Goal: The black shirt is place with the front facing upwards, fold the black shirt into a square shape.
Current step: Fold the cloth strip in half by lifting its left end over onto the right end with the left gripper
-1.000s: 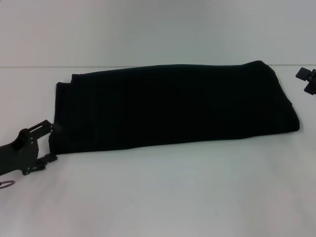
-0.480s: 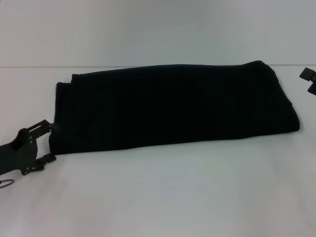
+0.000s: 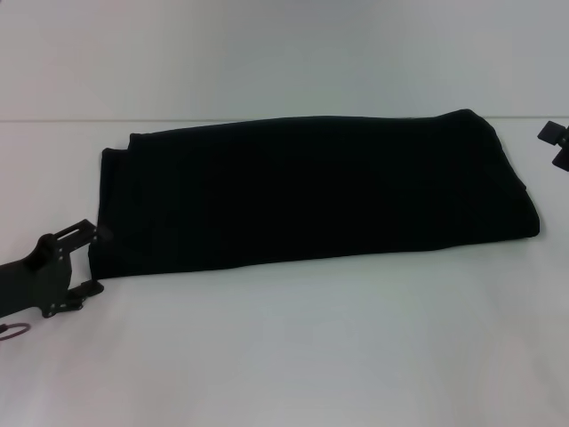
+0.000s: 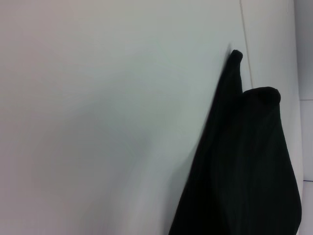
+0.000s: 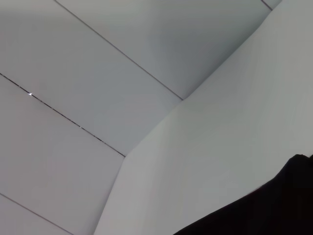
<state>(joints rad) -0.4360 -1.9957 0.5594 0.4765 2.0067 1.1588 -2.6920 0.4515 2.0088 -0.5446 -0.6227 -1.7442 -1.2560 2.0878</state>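
Black cloth, the black shirt [image 3: 311, 191] lies folded into a long band across the white surface [image 3: 293, 356], lettering hidden, so we judge one more crosswise fold is needed for a square. Our left gripper [image 3: 76, 267] sits low at the band's left end, jaws spread and holding nothing, probably lined up to take that edge. Our right gripper [image 3: 558, 145] hangs beyond the right end; its jaws are open.
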